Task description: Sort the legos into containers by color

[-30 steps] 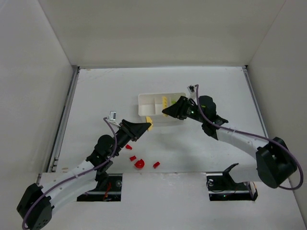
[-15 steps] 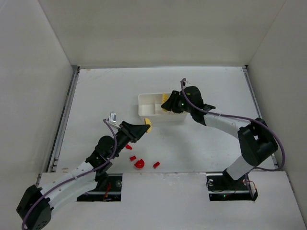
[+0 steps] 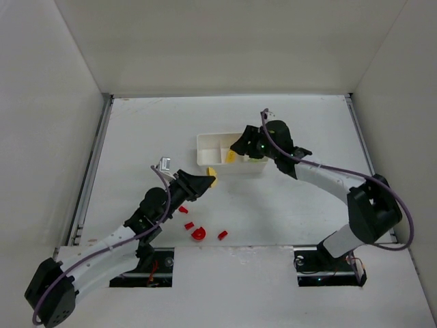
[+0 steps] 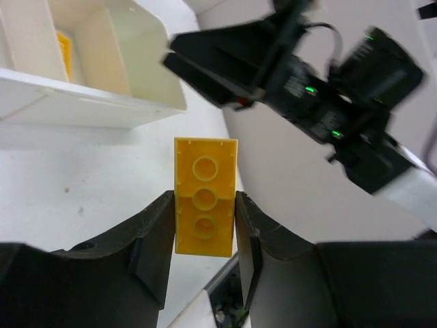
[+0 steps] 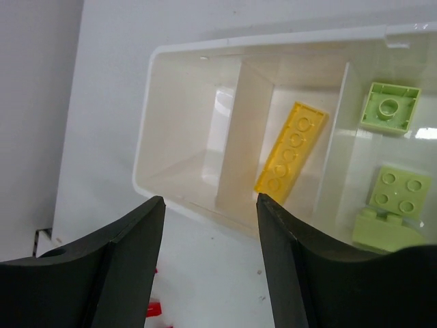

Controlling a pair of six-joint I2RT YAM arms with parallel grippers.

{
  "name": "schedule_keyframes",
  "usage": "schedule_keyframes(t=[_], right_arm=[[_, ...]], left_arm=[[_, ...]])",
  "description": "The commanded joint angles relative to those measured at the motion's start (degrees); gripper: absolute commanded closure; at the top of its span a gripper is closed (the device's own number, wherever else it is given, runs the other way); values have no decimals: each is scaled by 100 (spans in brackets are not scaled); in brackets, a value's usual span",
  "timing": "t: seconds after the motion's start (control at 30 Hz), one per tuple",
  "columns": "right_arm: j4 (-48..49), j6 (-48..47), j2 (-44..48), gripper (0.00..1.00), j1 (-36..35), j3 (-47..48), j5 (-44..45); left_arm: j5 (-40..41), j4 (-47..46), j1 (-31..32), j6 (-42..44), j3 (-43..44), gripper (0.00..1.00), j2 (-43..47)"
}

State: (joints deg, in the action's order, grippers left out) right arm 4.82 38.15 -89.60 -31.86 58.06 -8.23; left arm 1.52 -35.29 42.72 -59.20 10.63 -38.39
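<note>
**Sorting midway: left pincer (image 3: 206,182) carries yellow brick (image 3: 212,176), right pincer (image 3: 237,147) empty over tray (image 3: 204,139)**

Top view: the left pincer stops short of the white tray, which lies ahead of its tip. Red bits (image 3: 198,233) lie behind it beside its arm, unsorted. The right pincer hangs over the tray's middle.

Left wrist view: the jaws are narrow, clamped on the brick's long sides. Its far end juts past the fingertips, probably so it can drop cleanly. The tray sits ahead and to the left.

Right wrist view: the jaws stand wide with nothing between them, which looks like a drop-off pose. Below them a long yellow plate (image 5: 291,156) lies in the middle compartment. Green pieces (image 5: 389,106) sit to the right. The left compartment looks bare, probably kept for red.
</note>
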Motion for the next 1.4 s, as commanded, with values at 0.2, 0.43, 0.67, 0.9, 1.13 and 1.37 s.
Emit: schedule_keyframes(t=[0.2, 0.43, 0.67, 0.9, 1.13, 1.37], right_arm=[[248, 166, 2708, 42, 123, -1480, 743], [204, 430, 4055, 41, 114, -2536, 849], [63, 448, 4592, 40, 61, -2826, 849], [45, 474, 4838, 40, 53, -2994, 814], [10, 456, 4873, 39, 17, -3038, 788], [177, 378, 4724, 59, -35, -3125, 770]], left_arm=[[559, 1049, -190, 1726, 2134, 83, -1616], [1113, 1753, -110, 2702, 3628, 82, -3401], [1289, 2227, -5, 3177, 4710, 79, -4606], [1649, 2491, 241, 3564, 5220, 66, -5336], [1878, 2439, 417, 3819, 5336, 39, -5267], [2449, 2368, 434, 3811, 4020, 51, -3416]])
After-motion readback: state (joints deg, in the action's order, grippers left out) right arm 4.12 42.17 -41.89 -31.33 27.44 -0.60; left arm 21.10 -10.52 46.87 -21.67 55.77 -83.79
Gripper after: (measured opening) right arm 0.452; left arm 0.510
